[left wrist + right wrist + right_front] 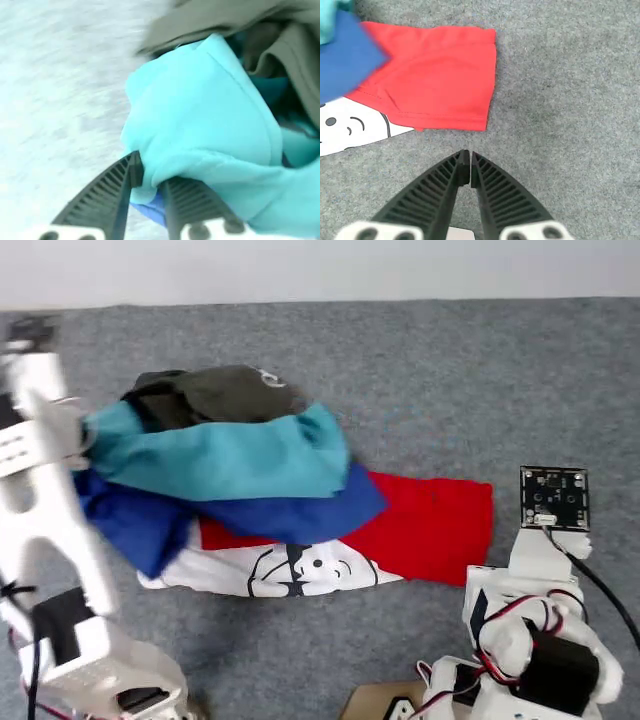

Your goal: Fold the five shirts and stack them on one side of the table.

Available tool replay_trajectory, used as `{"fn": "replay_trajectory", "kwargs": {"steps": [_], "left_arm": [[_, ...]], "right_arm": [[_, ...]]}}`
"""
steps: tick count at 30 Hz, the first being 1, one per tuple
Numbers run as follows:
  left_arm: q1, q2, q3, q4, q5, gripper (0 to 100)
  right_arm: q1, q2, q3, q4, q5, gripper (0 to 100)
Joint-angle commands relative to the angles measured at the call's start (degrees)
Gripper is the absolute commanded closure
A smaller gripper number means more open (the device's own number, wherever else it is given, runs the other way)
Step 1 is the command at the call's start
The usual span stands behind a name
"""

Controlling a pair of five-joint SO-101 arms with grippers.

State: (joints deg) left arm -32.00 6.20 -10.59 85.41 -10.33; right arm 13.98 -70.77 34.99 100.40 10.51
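Note:
A heap of shirts lies on the grey table (450, 370): a dark olive shirt (225, 392) at the back, a teal shirt (225, 455) draped over a blue shirt (280, 512), a red shirt (430, 525) spread flat, and a white printed shirt (290, 570) at the front. My left gripper (149, 182) is shut on a fold of the teal shirt (200, 125) at the heap's left end, lifting it. My right gripper (466, 167) is shut and empty, above bare table just in front of the red shirt (440, 85), at the table's front right.
The left arm (50, 540) stands tall along the left edge. The right arm's base (530, 640) sits at the front right beside a tan board (380, 702). Bare grey table stretches behind and right of the heap.

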Motion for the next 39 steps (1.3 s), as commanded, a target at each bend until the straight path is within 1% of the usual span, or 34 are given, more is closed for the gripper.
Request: {"fn": "replay_trajectory", "kwargs": {"steps": [1, 6, 10, 17, 22, 26, 32, 39], "left_arm": [[-9.2, -4.0, -2.8, -4.0, -0.4, 100], [-19.5, -4.0, -2.8, -7.6, -2.3, 100], [-27.0, -4.0, -2.8, -10.7, -2.4, 100], [-34.6, -4.7, -2.8, -14.6, -1.8, 100], [-37.9, -6.7, -2.8, -18.5, 2.1, 100], [-38.5, -8.1, -2.8, -21.1, 4.3, 100], [-40.4, -9.1, -2.9, -23.9, 5.7, 100], [-44.5, -8.4, -7.7, -30.5, 6.2, 100]], "right_arm": [[0.3, 0.2, -2.7, 2.0, 0.2, 98.3], [0.3, 0.3, -2.7, 2.0, 0.2, 98.3], [0.3, 0.3, -2.7, 2.0, 0.2, 98.3], [0.3, 0.3, -2.6, 2.0, 0.2, 98.3], [0.3, 0.3, -2.6, 2.0, 0.2, 98.3], [0.3, 0.3, -2.6, 2.0, 0.2, 98.3], [0.3, 0.3, -2.6, 2.0, 0.2, 98.3], [0.3, 0.0, 0.4, 2.0, 0.4, 98.3]]}}
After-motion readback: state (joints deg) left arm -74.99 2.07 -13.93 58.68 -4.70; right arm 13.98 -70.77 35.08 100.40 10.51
